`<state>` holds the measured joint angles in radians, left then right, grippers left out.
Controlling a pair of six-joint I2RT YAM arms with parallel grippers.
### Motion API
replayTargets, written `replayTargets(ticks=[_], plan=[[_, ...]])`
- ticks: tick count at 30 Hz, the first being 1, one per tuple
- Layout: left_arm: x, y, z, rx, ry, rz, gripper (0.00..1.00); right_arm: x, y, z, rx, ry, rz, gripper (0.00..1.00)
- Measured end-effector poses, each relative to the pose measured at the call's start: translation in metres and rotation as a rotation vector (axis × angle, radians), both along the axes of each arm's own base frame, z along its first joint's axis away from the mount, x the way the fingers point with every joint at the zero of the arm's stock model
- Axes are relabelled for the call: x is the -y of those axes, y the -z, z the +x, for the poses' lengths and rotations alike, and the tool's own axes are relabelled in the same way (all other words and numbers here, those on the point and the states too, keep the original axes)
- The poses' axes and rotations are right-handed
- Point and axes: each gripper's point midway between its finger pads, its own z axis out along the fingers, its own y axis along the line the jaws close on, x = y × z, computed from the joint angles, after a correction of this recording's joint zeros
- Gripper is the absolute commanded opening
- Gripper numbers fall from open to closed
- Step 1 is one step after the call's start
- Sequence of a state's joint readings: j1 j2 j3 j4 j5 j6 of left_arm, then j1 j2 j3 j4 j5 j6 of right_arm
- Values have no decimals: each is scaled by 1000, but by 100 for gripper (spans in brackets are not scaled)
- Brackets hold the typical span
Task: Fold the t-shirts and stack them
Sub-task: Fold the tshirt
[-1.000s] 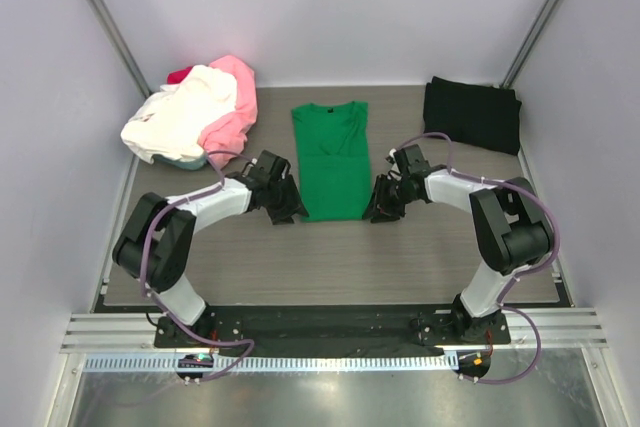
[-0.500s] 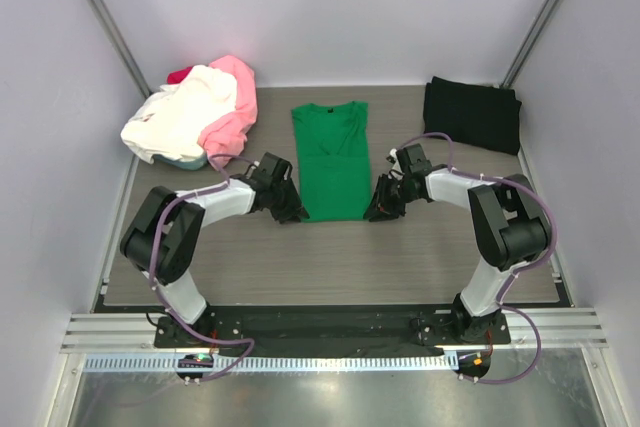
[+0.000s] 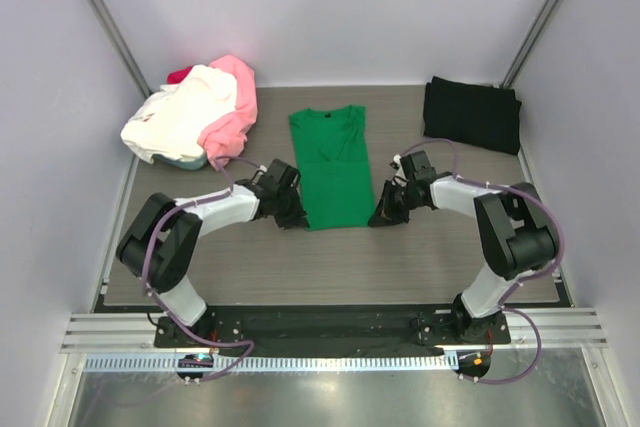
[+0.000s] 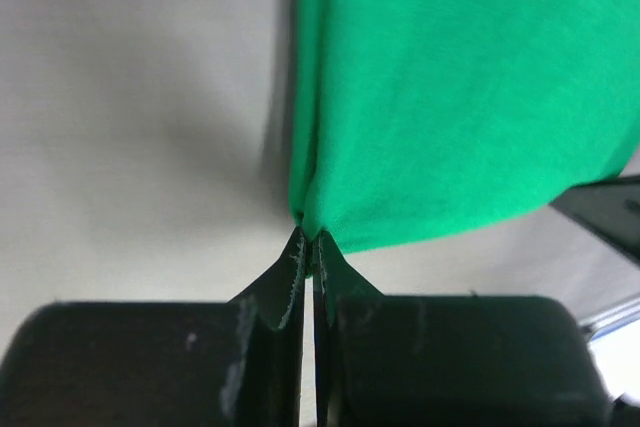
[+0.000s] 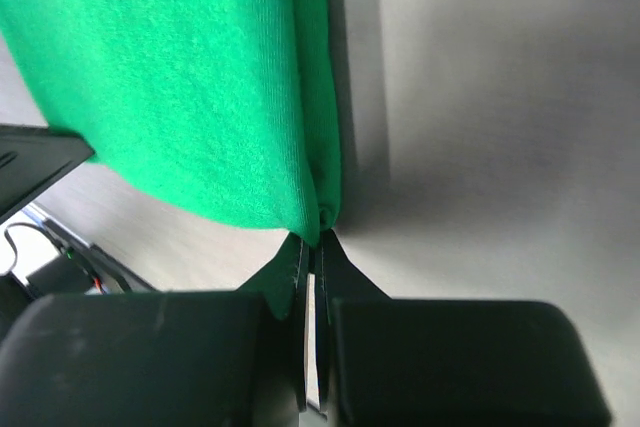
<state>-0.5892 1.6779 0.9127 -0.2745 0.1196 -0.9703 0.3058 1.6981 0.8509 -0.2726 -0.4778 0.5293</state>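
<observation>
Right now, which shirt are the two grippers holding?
The green shirt, lying mid-table: the left gripper and right gripper pinch its near corners. The black shirt and the heap lie untouched at the back.

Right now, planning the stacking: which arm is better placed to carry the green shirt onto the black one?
Probably the right: its fingers pinch the green shirt's near corner, and the black shirt lies on its side.

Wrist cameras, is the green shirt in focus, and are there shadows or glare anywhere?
Left wrist: green t-shirt looks soft and smeared, with a grey shadow along its edge. Right wrist: its knit is crisp, shadow falling on the table. Top external: even light, no glare on cloth.
</observation>
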Motion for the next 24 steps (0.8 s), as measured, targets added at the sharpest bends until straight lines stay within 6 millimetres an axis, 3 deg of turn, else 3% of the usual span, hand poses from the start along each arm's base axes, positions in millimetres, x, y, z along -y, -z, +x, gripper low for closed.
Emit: replayTargets(ticks=[4,12,18,21,24], plan=[[9,-22,-32,17,57,32,0,10,-14,-29,-9,7,-10,1],[21,-94,-108,143,159,22,0,22,-88,-87,134,26,49,1],[22,-108,-166,145,219,36,0,33,-123,-134,162,50,86,1],[25,-116,-176,149,220,43,0,38,-134,-144,143,63,73,1],[25,-136,-166,191,184,50,0,40,-147,-141,148,75,54,1]])
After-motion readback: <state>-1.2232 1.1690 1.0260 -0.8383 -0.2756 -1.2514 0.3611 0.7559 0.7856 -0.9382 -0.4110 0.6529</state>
